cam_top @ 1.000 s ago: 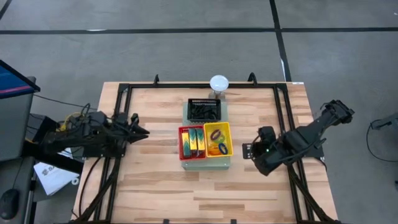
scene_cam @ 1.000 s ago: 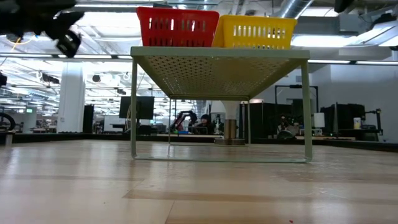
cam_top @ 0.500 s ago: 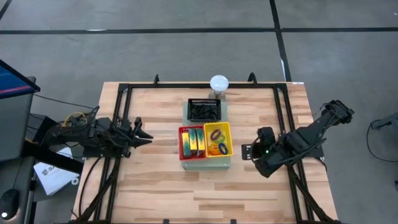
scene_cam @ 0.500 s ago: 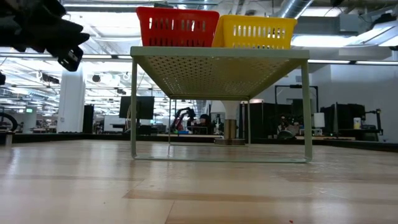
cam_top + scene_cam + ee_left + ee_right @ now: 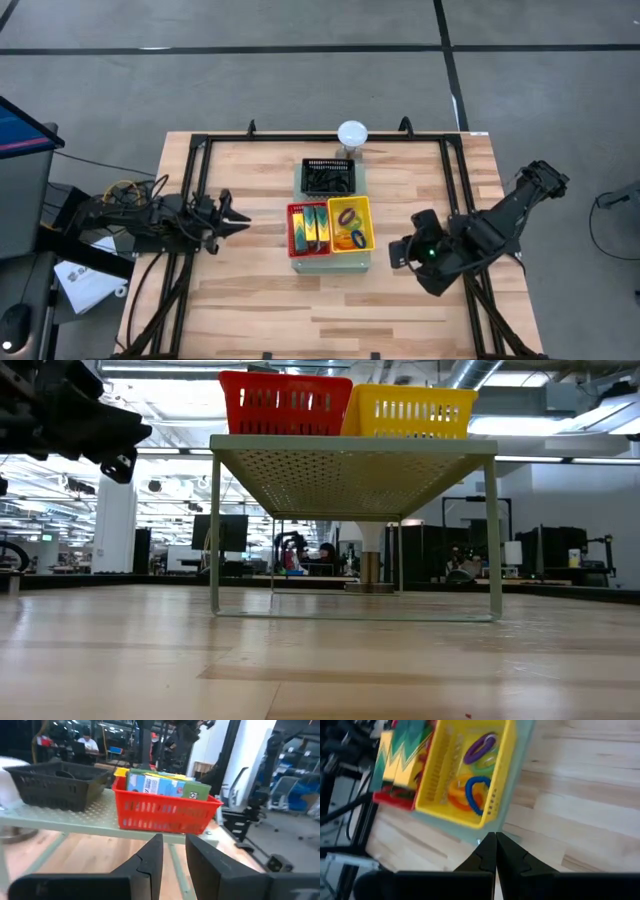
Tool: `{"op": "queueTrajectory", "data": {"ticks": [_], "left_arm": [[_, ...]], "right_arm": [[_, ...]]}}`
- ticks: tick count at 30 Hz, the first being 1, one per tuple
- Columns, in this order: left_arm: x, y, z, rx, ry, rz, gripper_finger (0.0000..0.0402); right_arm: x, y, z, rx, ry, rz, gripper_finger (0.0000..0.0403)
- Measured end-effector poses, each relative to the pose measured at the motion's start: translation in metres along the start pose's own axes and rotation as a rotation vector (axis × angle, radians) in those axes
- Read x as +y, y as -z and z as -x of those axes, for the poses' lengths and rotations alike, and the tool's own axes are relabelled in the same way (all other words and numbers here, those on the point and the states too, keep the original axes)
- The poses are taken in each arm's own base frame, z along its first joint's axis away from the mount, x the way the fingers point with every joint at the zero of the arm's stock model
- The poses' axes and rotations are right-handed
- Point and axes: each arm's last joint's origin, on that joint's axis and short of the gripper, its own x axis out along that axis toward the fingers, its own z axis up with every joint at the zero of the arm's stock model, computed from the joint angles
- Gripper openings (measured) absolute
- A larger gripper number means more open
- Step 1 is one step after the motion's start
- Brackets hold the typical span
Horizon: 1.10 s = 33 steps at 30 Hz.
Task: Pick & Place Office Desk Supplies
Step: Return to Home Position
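On the pale-green perforated stand [image 5: 330, 262] sit three baskets. The red basket [image 5: 309, 228] holds yellow-green and teal printed boxes [image 5: 160, 785]. The yellow basket [image 5: 351, 224] holds purple, blue, orange and green band loops [image 5: 477, 787]. The black basket [image 5: 329, 177] holds dark clips. My left gripper [image 5: 240, 216] hangs level to the left of the stand, pointing at the red basket, its fingers [image 5: 150, 862] a little open with nothing between them. My right gripper [image 5: 400, 250] is shut and holds nothing, slanting down above the table, right of the yellow basket [image 5: 465, 775].
A white round dome [image 5: 352, 133] on a grey stand sits at the table's far edge behind the black basket. Black frame rails [image 5: 195, 200] run along the table's left and right sides. Bare wood [image 5: 300, 310] lies between the stand and the near edge.
My left gripper has sunk lower and rolled a little while still pointing at the stand. My right wrist has turned a little and stays shut. The baskets and their contents have not moved.
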Motion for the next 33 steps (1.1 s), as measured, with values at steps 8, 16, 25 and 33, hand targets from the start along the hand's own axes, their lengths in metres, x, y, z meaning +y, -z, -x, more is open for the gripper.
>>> {"op": "queueTrajectory", "data": {"ticks": [8,16,25,33], "left_arm": [[0.003,0.005,-0.005,0.056,-0.070,-0.004,0.0078],[0.004,0.009,-0.010,0.107,-0.086,-0.006,0.0078],[0.005,0.015,-0.013,0.172,-0.096,-0.008,0.0078],[0.005,0.018,-0.015,0.205,-0.101,-0.010,0.0078]], "right_arm": [[0.001,0.007,0.003,0.013,-0.033,0.196,0.0000],[0.014,0.004,-0.052,-0.099,-0.060,0.486,0.0000],[-0.005,-0.013,-0.124,-0.104,-0.650,0.609,0.0000],[-0.055,-0.034,-0.126,-0.156,-0.979,0.766,0.0000]]}}
